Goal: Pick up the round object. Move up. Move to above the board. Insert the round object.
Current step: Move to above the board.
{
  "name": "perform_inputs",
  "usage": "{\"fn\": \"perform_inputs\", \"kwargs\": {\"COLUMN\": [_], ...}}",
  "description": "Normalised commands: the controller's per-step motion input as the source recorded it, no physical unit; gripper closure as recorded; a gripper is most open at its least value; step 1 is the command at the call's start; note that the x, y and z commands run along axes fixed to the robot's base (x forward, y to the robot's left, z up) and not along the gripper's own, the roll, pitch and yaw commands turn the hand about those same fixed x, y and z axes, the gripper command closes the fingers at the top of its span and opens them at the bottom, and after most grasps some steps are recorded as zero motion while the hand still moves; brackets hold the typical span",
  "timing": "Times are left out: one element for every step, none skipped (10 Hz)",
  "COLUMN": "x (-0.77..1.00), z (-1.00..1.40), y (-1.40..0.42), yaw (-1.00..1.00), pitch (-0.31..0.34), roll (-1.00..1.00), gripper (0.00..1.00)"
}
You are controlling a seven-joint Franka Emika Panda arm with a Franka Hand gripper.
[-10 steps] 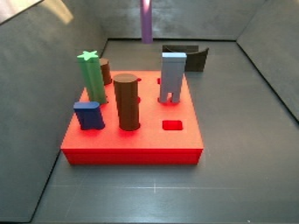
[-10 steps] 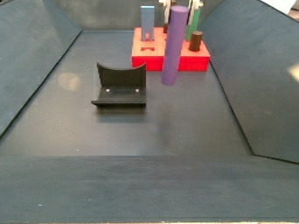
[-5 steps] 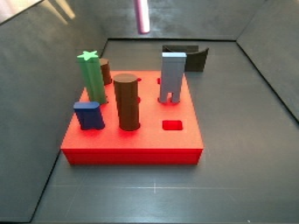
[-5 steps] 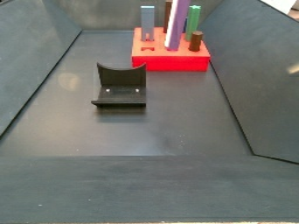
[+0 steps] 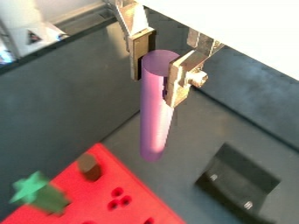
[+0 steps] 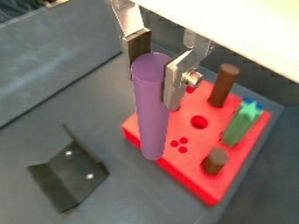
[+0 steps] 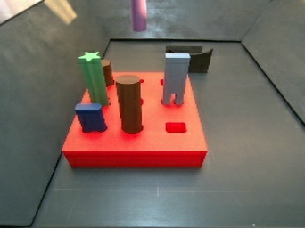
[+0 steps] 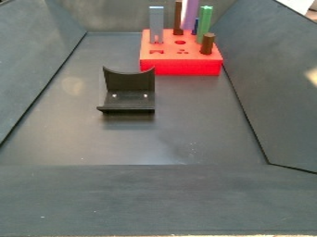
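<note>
My gripper (image 5: 162, 66) is shut on the top of the round object (image 5: 156, 114), a tall purple cylinder that hangs upright from it in the air. Both wrist views show this grip (image 6: 158, 66), with the round object (image 6: 149, 114) between the silver fingers. Its lower end shows at the top edge of both side views (image 7: 139, 13) (image 8: 192, 11); the gripper itself is above those frames. The board (image 7: 179, 147), a thick red square block, lies on the floor below. In a wrist view the peg's lower end hangs over the board's near edge (image 6: 239, 162), by a round hole.
On the board stand a green star-topped post (image 7: 91, 76), a thick brown cylinder (image 7: 128, 105), a grey-blue arch piece (image 7: 177, 78), a small blue block (image 7: 91, 118) and a dark brown peg (image 7: 107, 73). The dark fixture (image 8: 126, 90) stands on the floor apart from the board. Grey walls enclose the floor.
The round object has risen in the gripper's hold and moved away from the fixture toward the board; only its lower end now shows at the top of the side views.
</note>
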Motion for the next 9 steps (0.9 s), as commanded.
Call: {"fn": "perform_inputs", "kwargs": {"x": [0.18, 0.18, 0.19, 0.20, 0.23, 0.22, 0.17, 0.11, 0.08], "z": [0.18, 0.19, 0.19, 0.19, 0.20, 0.17, 0.11, 0.06, 0.05], "y": [-1.00, -1.00, -1.00, -1.00, -1.00, -0.82, -0.54, -0.27, -0.18], "yaw": [0.03, 0.02, 0.02, 0.01, 0.01, 0.01, 0.01, 0.01, 0.01], "pitch": [0.275, 0.186, 0.136, 0.121, 0.130, 0.135, 0.133, 0.107, 0.084], "roll": [0.01, 0.00, -0.01, 0.00, 0.00, 0.01, 0.01, 0.02, 0.03], "gripper": [1.00, 1.00, 1.00, 1.00, 1.00, 1.00, 1.00, 1.00, 1.00]}}
